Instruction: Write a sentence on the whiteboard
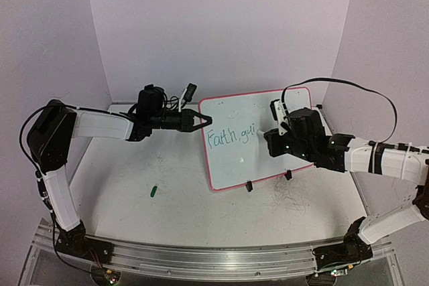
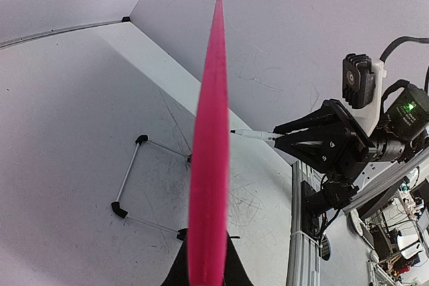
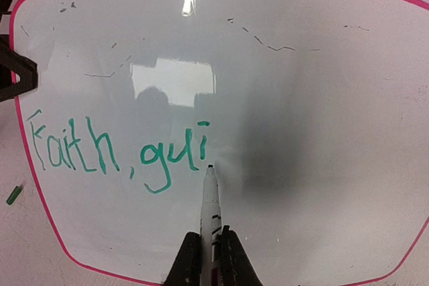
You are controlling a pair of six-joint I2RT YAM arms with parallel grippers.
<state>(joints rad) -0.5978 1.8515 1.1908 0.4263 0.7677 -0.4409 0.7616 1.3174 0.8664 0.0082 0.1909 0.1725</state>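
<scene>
The whiteboard [image 1: 268, 159] stands tilted up on the table, with a pink-red frame [image 2: 209, 165]. My left gripper [image 1: 204, 122] is shut on the frame at the board's left edge, which I see edge-on in the left wrist view. Green handwriting, the sentence [image 1: 231, 136], reads "Faith, gui" [image 3: 98, 151]. My right gripper [image 3: 211, 262] is shut on a white marker [image 3: 211, 199]. The marker's tip sits at the board just right of and below the "i". That gripper [image 2: 315, 142] faces the board's front.
A small green marker cap [image 1: 153, 191] lies on the scuffed tabletop left of the board. Two black clip feet [image 1: 248, 185] hold the board's lower edge. A wire stand [image 2: 131, 179] sits behind it. Purple-white walls enclose the table on three sides.
</scene>
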